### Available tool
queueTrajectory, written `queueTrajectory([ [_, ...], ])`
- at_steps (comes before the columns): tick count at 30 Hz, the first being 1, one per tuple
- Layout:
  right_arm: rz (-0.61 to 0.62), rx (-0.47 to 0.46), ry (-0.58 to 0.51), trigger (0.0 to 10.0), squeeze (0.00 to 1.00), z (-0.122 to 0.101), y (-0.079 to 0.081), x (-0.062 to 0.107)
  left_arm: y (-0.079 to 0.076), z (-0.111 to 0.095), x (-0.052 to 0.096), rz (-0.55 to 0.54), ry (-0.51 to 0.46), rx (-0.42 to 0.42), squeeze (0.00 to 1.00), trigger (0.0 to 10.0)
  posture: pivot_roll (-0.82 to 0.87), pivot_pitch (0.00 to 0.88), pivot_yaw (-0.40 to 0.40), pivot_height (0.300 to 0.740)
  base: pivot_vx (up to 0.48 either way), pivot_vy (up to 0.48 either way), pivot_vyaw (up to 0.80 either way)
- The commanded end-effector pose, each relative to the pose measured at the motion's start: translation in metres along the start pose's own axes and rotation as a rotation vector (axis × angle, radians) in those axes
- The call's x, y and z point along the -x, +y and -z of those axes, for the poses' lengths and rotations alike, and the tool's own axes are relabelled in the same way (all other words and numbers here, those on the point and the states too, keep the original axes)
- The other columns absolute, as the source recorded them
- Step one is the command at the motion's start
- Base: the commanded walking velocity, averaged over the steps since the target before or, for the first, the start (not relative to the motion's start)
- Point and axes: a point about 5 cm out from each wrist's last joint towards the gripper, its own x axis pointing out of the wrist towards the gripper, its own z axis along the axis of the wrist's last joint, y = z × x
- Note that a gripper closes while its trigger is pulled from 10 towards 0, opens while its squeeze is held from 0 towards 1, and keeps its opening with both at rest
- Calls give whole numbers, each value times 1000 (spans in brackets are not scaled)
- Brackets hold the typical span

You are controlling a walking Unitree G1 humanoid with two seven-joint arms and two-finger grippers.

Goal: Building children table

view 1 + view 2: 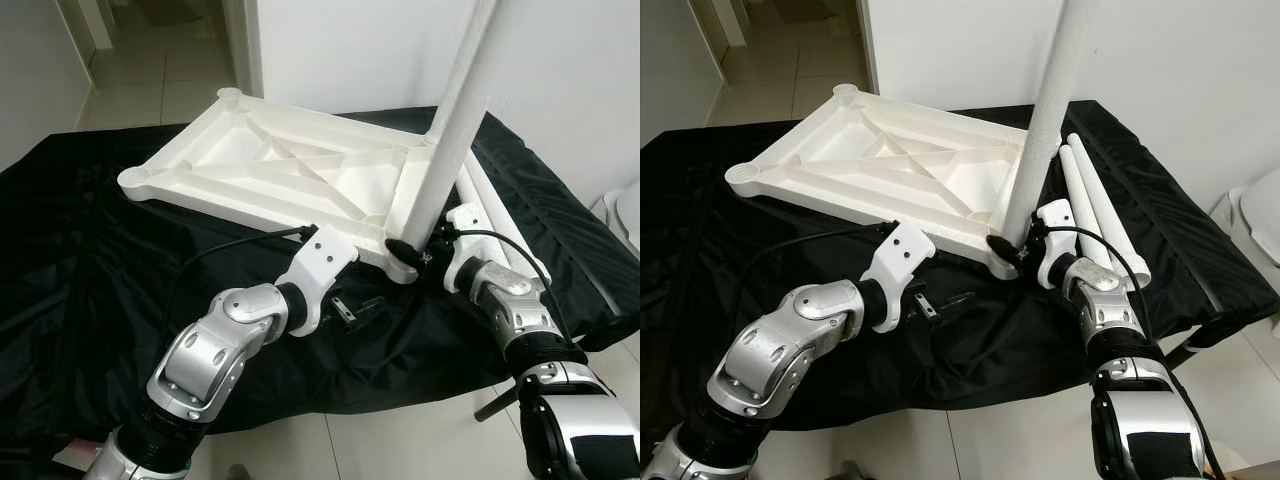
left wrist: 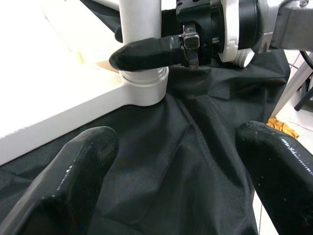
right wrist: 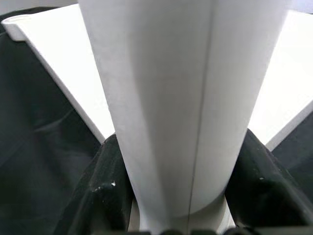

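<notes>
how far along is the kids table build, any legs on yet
Early stage. The tabletop lies upside down on the black cloth. In hand: the right gripper is shut on the first leg, which stands in the near corner socket. The left gripper hovers open just in front of it. Left: two spare legs lie beside the tabletop, and three corner sockets look empty.

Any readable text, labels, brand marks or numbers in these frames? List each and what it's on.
None readable.
The upside-down white tabletop, the leg held by the right gripper, and the spare legs on the black cloth are plain, with no print or stickers visible.
The left gripper, open above the cloth, and both silver arms carry no markings that can be made out.
</notes>
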Motion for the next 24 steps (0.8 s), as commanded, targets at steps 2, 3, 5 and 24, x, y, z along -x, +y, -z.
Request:
queueTrajectory([
  [2, 52, -14, 8, 0, 0, 6, 9, 1, 0, -3, 0, -9, -5, -5, 0, 10000, -65, 67, 14, 740, 0, 0, 0],
  [3, 61, -14, 3, 0, 0, 6, 11, 0, 0, -3, 0, -8, -5, -5, 0, 10000, -65, 67, 14, 740, 0, 0, 0],
  [5, 81, -25, -9, 0, 0, 5, 16, 0, -1, -3, 0, -6, -5, -5, 0, 10000, -69, 69, 14, 740, 0, 0, 0],
  [24, 547, -124, -47, 0, 0, -4, 78, -19, -3, -2, -3, 3, -7, 0, 0, 10000, -75, 62, -3, 740, 0, 0, 0],
])
